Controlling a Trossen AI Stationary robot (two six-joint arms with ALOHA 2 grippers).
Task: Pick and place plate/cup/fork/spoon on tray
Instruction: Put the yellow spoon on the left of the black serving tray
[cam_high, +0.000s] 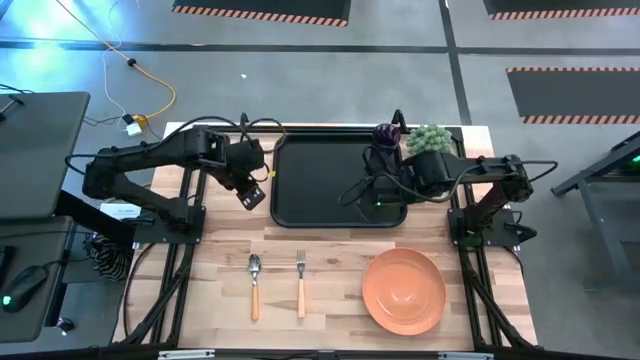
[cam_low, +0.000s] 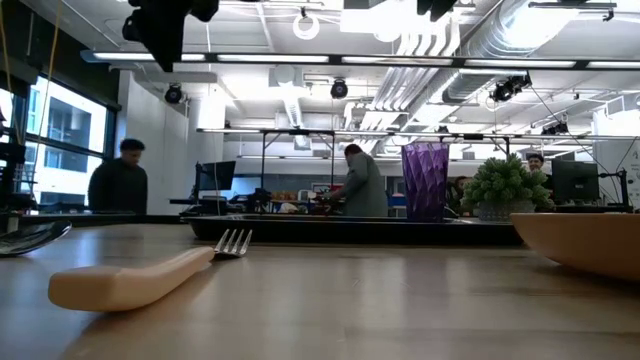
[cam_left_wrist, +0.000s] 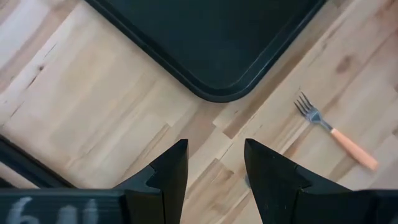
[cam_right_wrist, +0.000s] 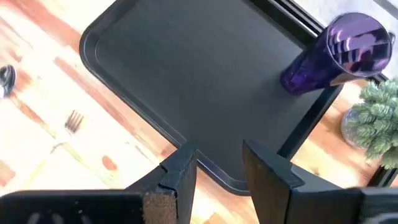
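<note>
High view: cup stands in tray far right corner, right pincer open and empty beside it; left wrist view: left pincer open, empty, fork diagonal ahead on bench.

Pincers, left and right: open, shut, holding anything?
Left pincer: open, empty, above the table beside the tray.
Right pincer: open, empty, above the tray's edge.
</note>
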